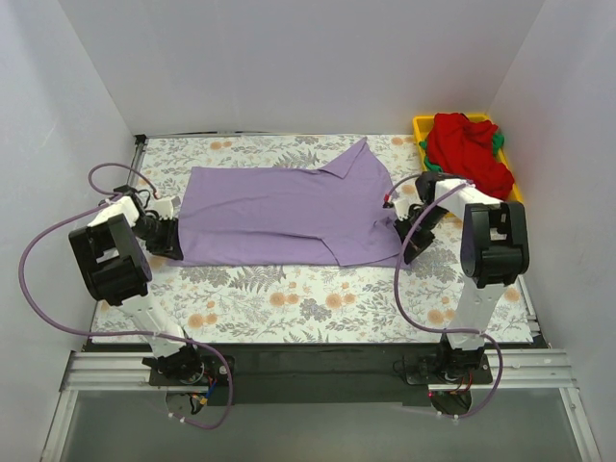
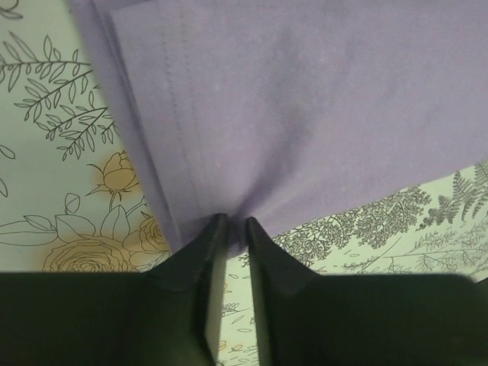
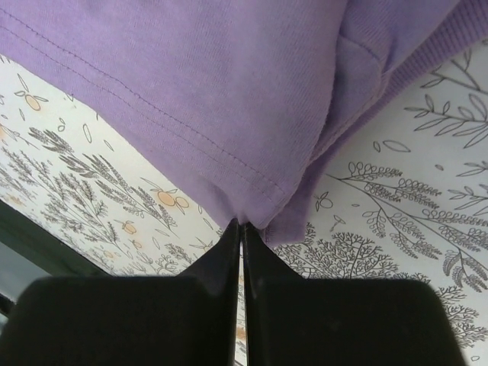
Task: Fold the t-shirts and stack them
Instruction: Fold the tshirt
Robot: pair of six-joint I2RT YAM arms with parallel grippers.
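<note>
Top view: lavender t-shirt [image 1: 279, 217] lies spread flat on the floral cloth [image 1: 289, 298], stretched between both arms. The left gripper [image 1: 176, 241] meets its hem edge and the right gripper [image 1: 403, 244] meets the opposite end, near the neck. Beyond the right gripper and off to its outer side sits a yellow tray [image 1: 420, 125] holding a bunched red shirt [image 1: 467, 149], with a green shirt [image 1: 498, 142] peeking from under it. Left wrist view: the left fingers [image 2: 200, 259] are clamped on the stitched hem corner, and the cloth puckers right at their tips. Right wrist view: the right fingers [image 3: 226, 252] are pressed tight on a stitched edge, with the ribbed collar just ahead and to the right of them.
</note>
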